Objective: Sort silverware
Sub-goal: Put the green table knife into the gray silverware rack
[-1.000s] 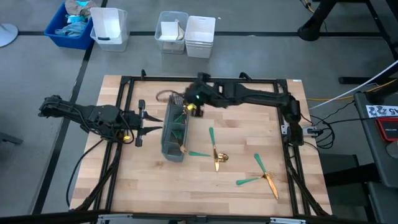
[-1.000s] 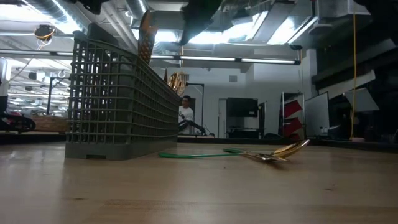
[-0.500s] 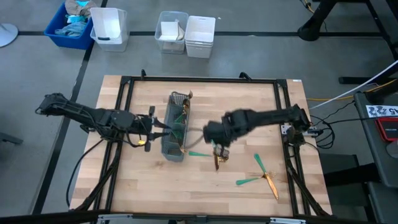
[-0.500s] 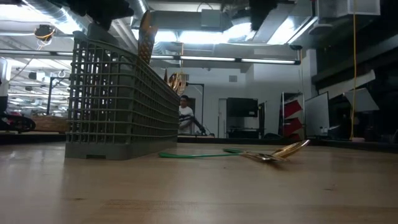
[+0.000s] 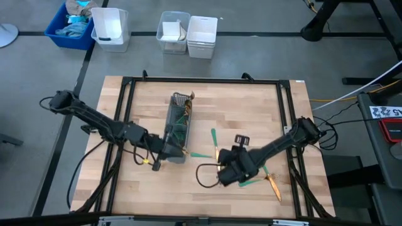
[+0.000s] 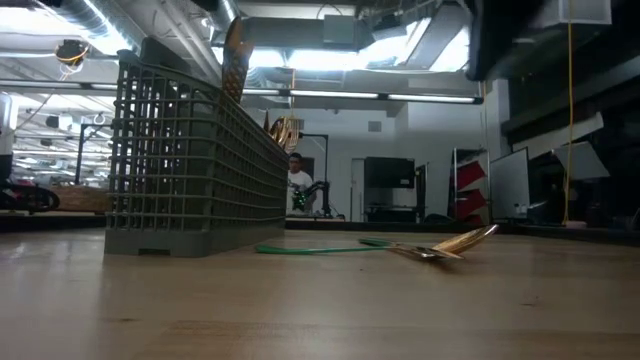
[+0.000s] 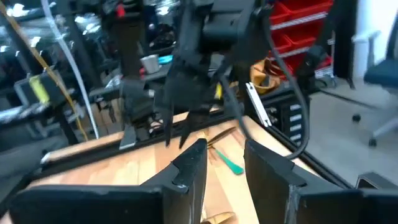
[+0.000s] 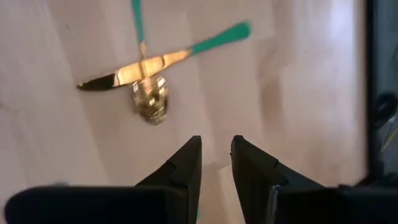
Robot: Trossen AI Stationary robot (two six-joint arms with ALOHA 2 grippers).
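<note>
Facing down, right end effector [image 8: 215, 163] sees crossed silverware [image 8: 149, 74].

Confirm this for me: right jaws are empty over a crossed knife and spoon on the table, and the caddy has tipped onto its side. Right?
Not quite. The caddy stands upright on the table, as the low view shows. The rest holds: the right gripper is empty, above the crossed knife and spoon.

High cam: straight down, whole surface [image 5: 207, 100]. Low cam: surface level, near caddy [image 6: 190, 170], facing the room. Wrist cams look past own fingers. High and low share caddy, crossed silverware [image 6: 430, 247].
</note>
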